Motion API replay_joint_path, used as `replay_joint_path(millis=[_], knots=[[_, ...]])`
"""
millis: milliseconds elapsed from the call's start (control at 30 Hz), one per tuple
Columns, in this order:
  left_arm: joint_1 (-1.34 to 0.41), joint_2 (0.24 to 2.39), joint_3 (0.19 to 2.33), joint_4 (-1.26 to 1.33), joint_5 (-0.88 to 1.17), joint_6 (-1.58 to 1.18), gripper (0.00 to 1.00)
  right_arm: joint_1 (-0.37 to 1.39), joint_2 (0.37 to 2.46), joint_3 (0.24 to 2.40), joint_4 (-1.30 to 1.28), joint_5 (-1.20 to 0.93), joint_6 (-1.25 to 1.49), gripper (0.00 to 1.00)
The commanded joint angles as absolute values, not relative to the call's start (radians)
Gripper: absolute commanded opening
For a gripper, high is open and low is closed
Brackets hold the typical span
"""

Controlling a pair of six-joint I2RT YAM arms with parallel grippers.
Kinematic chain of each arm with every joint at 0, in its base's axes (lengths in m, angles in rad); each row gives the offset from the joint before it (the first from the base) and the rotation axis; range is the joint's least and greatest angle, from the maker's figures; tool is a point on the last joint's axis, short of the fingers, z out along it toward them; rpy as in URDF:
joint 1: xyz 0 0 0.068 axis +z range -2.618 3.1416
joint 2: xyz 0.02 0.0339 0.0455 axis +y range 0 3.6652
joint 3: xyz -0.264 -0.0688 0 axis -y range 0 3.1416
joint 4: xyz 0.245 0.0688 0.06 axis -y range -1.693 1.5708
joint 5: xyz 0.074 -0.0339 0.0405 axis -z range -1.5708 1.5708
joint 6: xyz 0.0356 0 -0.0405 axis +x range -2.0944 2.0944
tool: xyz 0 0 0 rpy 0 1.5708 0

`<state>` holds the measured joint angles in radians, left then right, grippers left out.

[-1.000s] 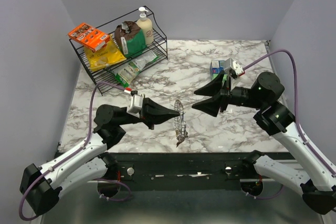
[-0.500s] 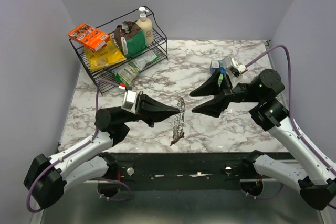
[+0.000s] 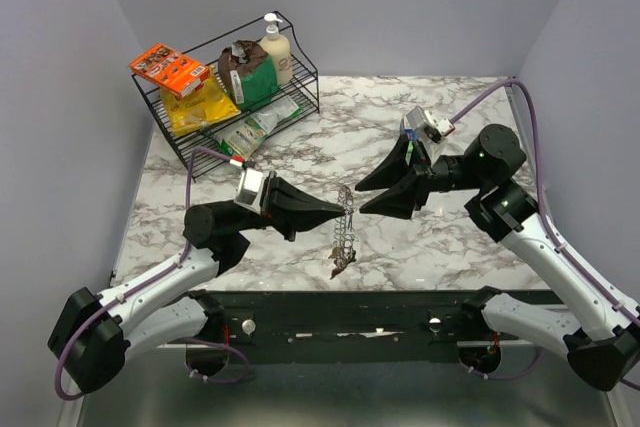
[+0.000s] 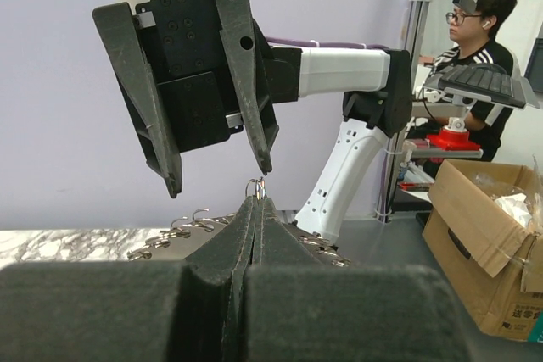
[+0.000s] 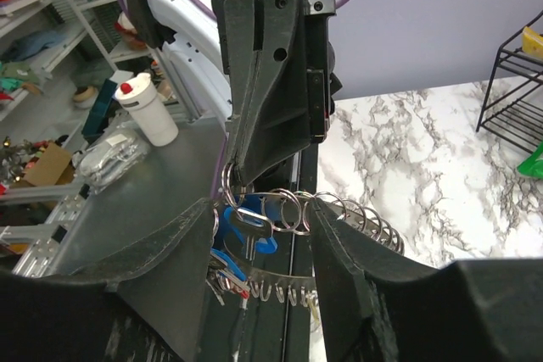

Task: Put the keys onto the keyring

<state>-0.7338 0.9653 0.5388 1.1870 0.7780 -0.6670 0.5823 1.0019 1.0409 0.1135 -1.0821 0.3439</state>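
The keyring (image 3: 345,222), a silvery loop lined with several small rings, hangs upright from my left gripper (image 3: 338,213), which is shut on one of those rings. In the left wrist view that ring (image 4: 256,186) pokes out above the closed left gripper (image 4: 256,201). My right gripper (image 3: 362,197) stands open just right of the keyring. In the right wrist view the keyring (image 5: 339,209) and blue-headed keys (image 5: 254,235) lie between the fingers of the right gripper (image 5: 261,209). A bunch of keys (image 3: 342,265) dangles at the loop's lower end.
A black wire rack (image 3: 200,142) with snack packs and a pump bottle stands at the back left. A small box (image 3: 410,129) sits behind my right gripper. The table's front edge (image 3: 340,289) lies just below the hanging keys.
My right gripper has moved left up to the keyring and its jaws have narrowed somewhat. The left gripper has risen slightly, still holding the keyring.
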Motion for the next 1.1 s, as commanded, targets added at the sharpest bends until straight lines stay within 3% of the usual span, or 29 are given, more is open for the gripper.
replay_joint_path(millis=[0,200,467,1067], knots=[[-0.729,0.962,0.577,1.238,0.785,-0.666,0.0,0.58,1.003,1.048,0.138,-1.135,0.359,0.56],[-0.729,0.973,0.581,1.233,0.79,-0.664,0.0,0.58,1.0,1.022,0.167,-1.15,0.385,0.5],[-0.729,0.979,0.584,1.224,0.79,-0.663,0.0,0.594,0.997,0.989,0.172,-1.161,0.394,0.49],[-0.729,0.979,0.589,1.216,0.788,-0.663,0.0,0.597,0.986,0.976,0.178,-1.15,0.407,0.18]])
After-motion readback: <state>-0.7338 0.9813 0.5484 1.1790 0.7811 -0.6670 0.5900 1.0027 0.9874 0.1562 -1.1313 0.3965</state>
